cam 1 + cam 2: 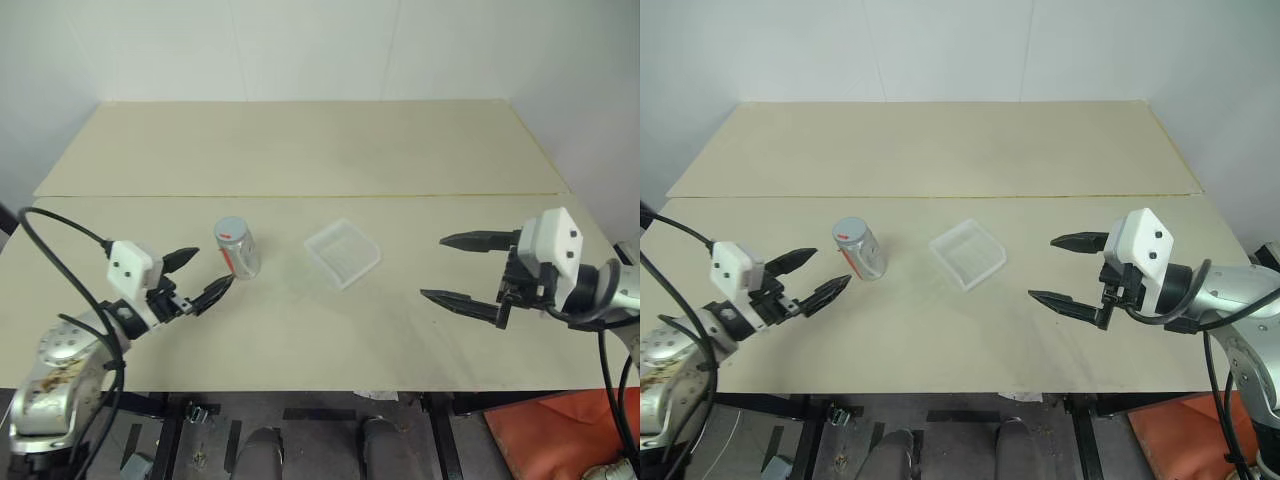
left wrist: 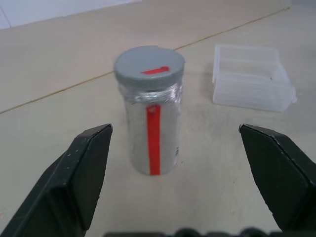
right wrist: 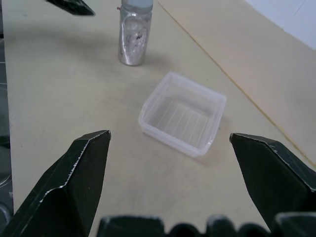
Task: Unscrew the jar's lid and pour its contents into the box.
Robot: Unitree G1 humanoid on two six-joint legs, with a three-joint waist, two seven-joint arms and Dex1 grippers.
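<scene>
The jar (image 1: 239,252) stands upright on the table, left of centre, with a red stripe down its side (image 2: 153,133). Its grey lid (image 2: 149,63) with a small red mark sits on top. The contents cannot be made out. The clear box (image 1: 342,252) lies just right of the jar, empty as seen in the right wrist view (image 3: 182,114). My left gripper (image 1: 204,276) is open, level, just left of the jar and pointing at it without touching. At the table's right side my right gripper (image 1: 460,270) hangs open, facing the box from a distance.
The beige table (image 1: 300,150) stretches far behind the jar and box, with a seam running across it. An orange object (image 1: 560,440) lies on the floor at the lower right, beyond the table's front edge.
</scene>
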